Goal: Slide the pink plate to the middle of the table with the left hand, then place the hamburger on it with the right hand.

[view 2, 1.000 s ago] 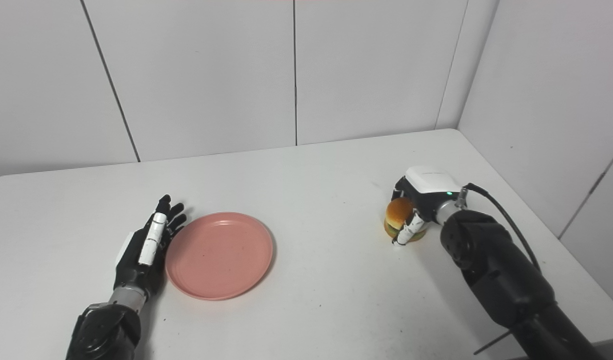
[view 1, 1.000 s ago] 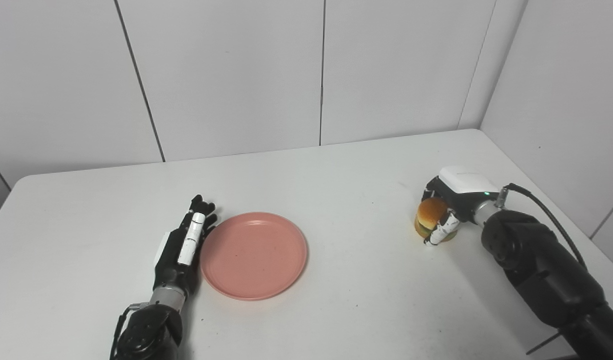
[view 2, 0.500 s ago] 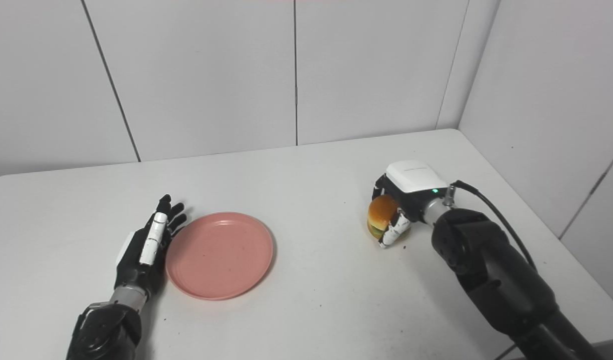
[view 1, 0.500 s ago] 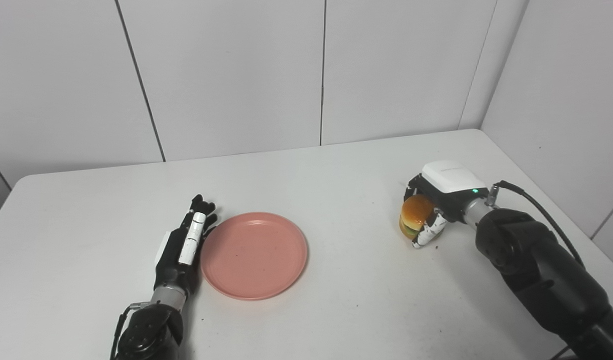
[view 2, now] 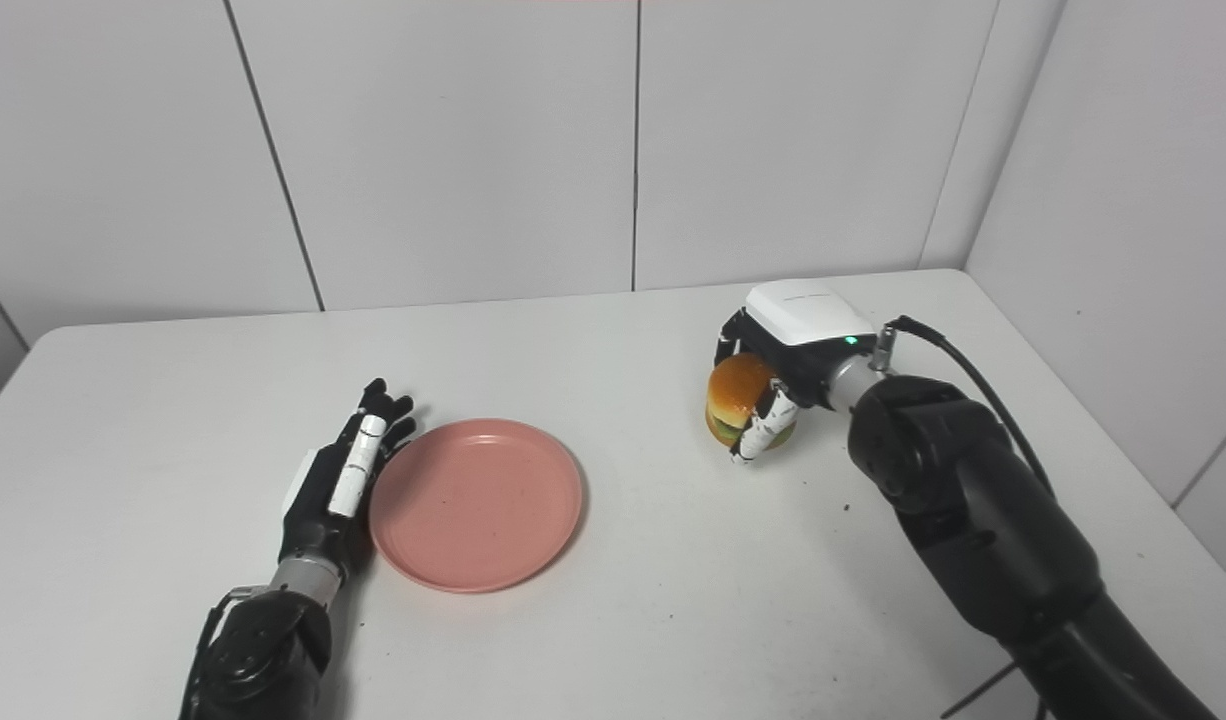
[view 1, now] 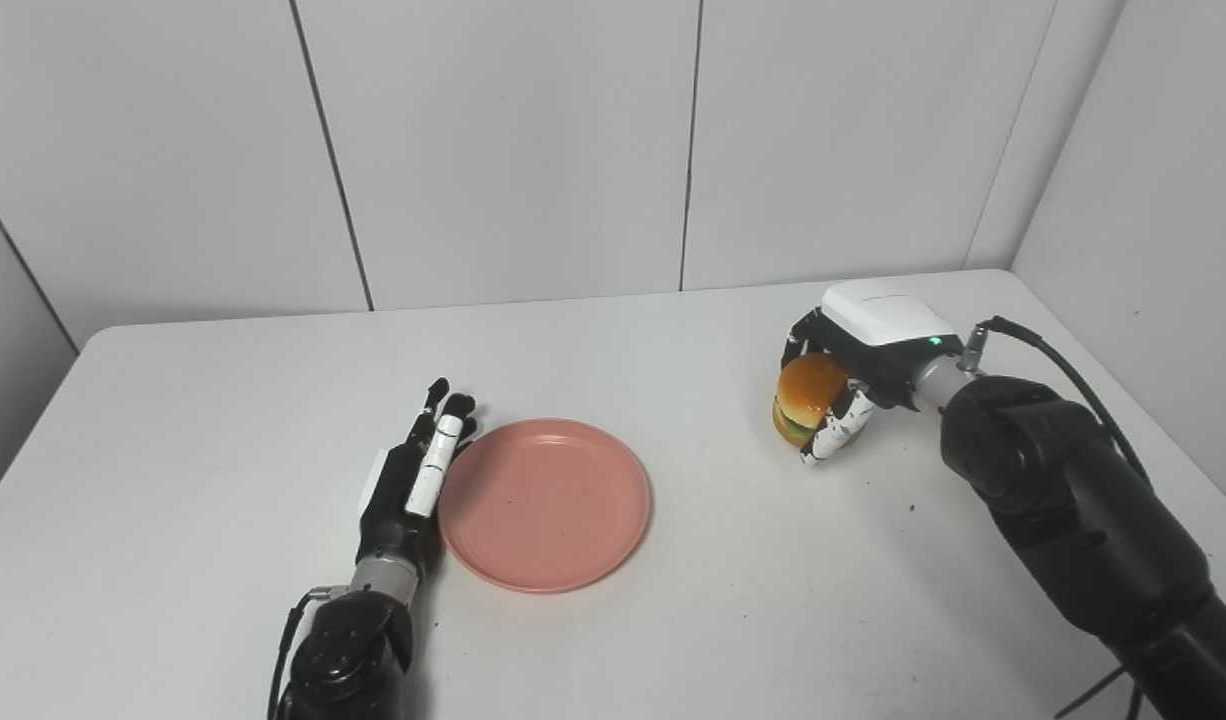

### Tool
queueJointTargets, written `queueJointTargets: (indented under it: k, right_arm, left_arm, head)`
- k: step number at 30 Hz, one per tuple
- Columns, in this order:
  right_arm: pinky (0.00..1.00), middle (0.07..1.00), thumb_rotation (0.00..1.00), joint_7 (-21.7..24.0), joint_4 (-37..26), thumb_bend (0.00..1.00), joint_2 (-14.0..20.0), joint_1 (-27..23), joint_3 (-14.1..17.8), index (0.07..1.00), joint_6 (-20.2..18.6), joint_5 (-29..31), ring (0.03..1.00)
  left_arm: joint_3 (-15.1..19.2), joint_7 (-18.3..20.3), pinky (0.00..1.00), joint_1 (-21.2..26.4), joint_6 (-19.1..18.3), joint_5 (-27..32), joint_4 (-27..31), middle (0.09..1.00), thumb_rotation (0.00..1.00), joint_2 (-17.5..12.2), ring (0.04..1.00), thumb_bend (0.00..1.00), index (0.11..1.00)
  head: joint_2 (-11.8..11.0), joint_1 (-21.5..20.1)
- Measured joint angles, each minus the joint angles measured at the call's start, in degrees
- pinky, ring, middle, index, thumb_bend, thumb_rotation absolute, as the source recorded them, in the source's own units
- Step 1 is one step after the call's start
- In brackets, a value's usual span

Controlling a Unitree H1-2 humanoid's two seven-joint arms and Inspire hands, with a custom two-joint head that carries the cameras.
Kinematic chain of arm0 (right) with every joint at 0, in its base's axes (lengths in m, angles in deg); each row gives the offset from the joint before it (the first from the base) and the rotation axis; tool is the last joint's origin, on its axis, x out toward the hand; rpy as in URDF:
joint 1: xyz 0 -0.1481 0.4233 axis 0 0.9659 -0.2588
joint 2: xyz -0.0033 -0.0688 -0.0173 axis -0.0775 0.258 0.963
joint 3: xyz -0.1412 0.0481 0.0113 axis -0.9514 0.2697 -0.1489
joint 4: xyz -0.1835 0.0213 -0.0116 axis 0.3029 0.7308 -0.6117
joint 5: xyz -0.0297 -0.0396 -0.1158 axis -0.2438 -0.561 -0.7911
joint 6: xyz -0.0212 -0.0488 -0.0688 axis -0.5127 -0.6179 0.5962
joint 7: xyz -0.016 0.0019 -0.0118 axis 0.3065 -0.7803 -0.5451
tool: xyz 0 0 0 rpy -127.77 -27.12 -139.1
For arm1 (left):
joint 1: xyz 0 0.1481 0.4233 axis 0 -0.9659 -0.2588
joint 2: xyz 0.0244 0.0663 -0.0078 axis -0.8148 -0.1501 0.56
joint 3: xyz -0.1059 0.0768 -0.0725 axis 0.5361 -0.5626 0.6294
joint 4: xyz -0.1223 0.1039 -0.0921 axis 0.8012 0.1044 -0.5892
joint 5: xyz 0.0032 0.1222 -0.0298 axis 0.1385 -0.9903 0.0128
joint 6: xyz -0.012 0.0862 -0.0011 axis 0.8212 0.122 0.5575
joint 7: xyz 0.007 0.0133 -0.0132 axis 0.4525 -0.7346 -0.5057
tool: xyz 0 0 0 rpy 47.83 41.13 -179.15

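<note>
The pink plate point(view 1: 543, 503) lies flat on the white table, left of the middle. My left hand point(view 1: 410, 490) rests open on its edge against the plate's left rim, fingers straight and pointing away from me. My right hand point(view 1: 853, 375) is shut on the hamburger point(view 1: 805, 392), an orange bun with green and brown layers, and holds it a little above the table, to the right of the plate. The same scene shows in the right eye view: plate point(view 2: 475, 503), left hand point(view 2: 338, 484), hamburger point(view 2: 735, 396).
The white table point(view 1: 673, 640) ends at grey wall panels at the back and on the right. A black cable point(view 1: 1063, 372) runs along my right forearm. A few small dark specks lie on the table near the right arm.
My right hand has lifted the hamburger off the table and carried it left toward the plate. The camera has shifted, so the whole picture sits further right. Left hand and plate have not moved.
</note>
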Motion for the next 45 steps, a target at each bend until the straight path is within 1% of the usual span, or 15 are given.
queueJointTargets:
  k: [1, 3, 5, 6, 9, 11, 18, 22, 26, 28, 29, 34, 36, 40, 45]
  right_arm:
    - [0.26, 0.443, 0.0, 0.38, 0.02, 0.52, -0.49, -0.45, -0.55, 0.507, 0.0, -0.01, 0.349]
    - [0.31, 0.484, 0.0, 0.93, 0.16, 0.52, -1.45, -1.24, -1.56, 0.48, 0.01, -0.02, 0.416]
    - [0.33, 0.507, 0.0, 1.38, 0.25, 0.52, -2.36, -2.12, -2.27, 0.464, 0.11, -0.02, 0.447]
    - [0.31, 0.479, 0.0, 1.58, 0.29, 0.52, -2.73, -2.64, -2.68, 0.485, 0.25, -0.04, 0.412]
    - [0.3, 0.459, 0.0, 2.12, 0.7, 0.53, -3.37, -4.23, -3.71, 0.503, 0.86, -0.04, 0.394]
    - [0.27, 0.442, 0.0, 2.23, 0.98, 0.52, -3.45, -5.07, -4.13, 0.509, 1.48, -0.04, 0.358]
    - [0.28, 0.47, 0.0, 3.79, 1.22, 0.53, -5.88, -6.73, -5.66, 0.49, 1.49, -1.31, 0.369]
    - [0.23, 0.453, 0.0, 3.92, 1.79, 0.53, -7.52, -7.48, -5.7, 0.493, 1.59, -1.38, 0.315]
    - [0.26, 0.469, 0.0, 4.13, 2.45, 0.53, -7.74, -7.95, -6.25, 0.488, 1.71, -1.54, 0.359]
    - [0.32, 0.483, 0.0, 4.17, 2.94, 0.53, -7.89, -8.16, -6.73, 0.486, 1.83, -1.57, 0.418]
    - [0.33, 0.483, 0.0, 4.17, 3.46, 0.53, -8.08, -8.35, -7.03, 0.488, 2.04, -1.57, 0.426]
    - [0.34, 0.495, 0.0, 4.12, 6.23, 0.53, -9.74, -9.31, -8.31, 0.474, 3.38, -1.52, 0.427]
    - [0.34, 0.493, 0.0, 4.06, 6.54, 0.53, -10.34, -9.5, -8.68, 0.478, 3.93, -1.54, 0.432]
    - [0.29, 0.445, 0.0, 3.59, 8.65, 0.52, -11.3, -9.71, -9.72, 0.507, 5.74, -1.53, 0.371]
    - [0.3, 0.448, 0.0, 3.55, 11.57, 0.52, -12.49, -10.38, -10.06, 0.508, 7.13, -1.31, 0.382]
  left_arm:
    - [-0.01, 0.0, 0.94, 0.0, 0.13, 0.0, -0.06, 0.938, 0.82, 0.06, 0.943, 0.75, 0.962]
    - [-0.16, 0.02, 0.95, 0.0, 0.22, 0.0, -0.09, 0.939, 0.83, 0.37, 0.945, 0.74, 0.961]
    - [-0.19, 0.02, 0.96, 0.0, 0.36, 0.0, -0.18, 0.939, 0.83, 0.78, 0.944, 0.74, 0.959]
    - [-0.25, 0.02, 0.96, 0.0, 0.55, 0.0, -0.3, 0.937, 0.82, 0.95, 0.941, 0.75, 0.958]
    - [-0.29, 0.02, 0.96, 0.01, 1.3, 0.0, -0.85, 0.934, 0.81, 1.01, 0.936, 0.76, 0.958]
    - [-0.29, 0.01, 0.96, 0.01, 2.02, 0.0, -1.25, 0.93, 0.81, 1.18, 0.933, 0.77, 0.955]
    - [-0.28, -0.59, 0.95, 0.09, 2.3, -0.04, -1.53, 0.923, 0.8, 1.66, 0.924, 0.75, 0.952]
    - [-0.32, -1.32, 0.92, 0.25, 2.82, -0.71, -1.98, 0.911, 0.82, 2.08, 0.907, 0.72, 0.946]
    - [-0.43, -2.03, 0.92, 0.34, 2.94, -1.58, -2.13, 0.914, 0.82, 2.34, 0.913, 0.72, 0.947]
    - [-0.44, -2.24, 0.91, 0.41, 3.1, -1.83, -2.35, 0.914, 0.83, 2.61, 0.918, 0.72, 0.943]
    - [-0.44, -2.39, 0.9, 0.46, 3.15, -1.93, -2.46, 0.912, 0.83, 2.7, 0.918, 0.72, 0.94]
    - [-0.53, -3.22, 0.91, 1.11, 3.29, -2.09, -3.29, 0.92, 0.83, 3.18, 0.924, 0.74, 0.946]
    - [-0.53, -3.35, 0.91, 1.24, 3.58, -2.09, -3.66, 0.925, 0.82, 3.45, 0.931, 0.74, 0.948]
    - [-0.49, -3.53, 0.93, 1.46, 4.51, -2.09, -4.62, 0.937, 0.81, 4.09, 0.948, 0.77, 0.942]
    - [-0.47, -3.55, 0.93, 1.7, 5.0, -2.09, -5.14, 0.941, 0.81, 4.76, 0.949, 0.79, 0.936]
  head:
    - [-0.09, 0.35]
    - [-0.09, 0.44]
    - [-0.09, 1.23]
    - [-0.17, 1.49]
    - [-0.26, 1.85]
    - [-0.35, 2.37]
    - [-0.7, 3.69]
    - [-0.88, 4.92]
    - [-0.88, 5.89]
    - [-0.88, 7.29]
    - [-0.88, 7.64]
    - [-1.05, 10.28]
    - [-1.14, 10.37]
    - [-1.23, 11.69]
    - [-1.23, 12.22]
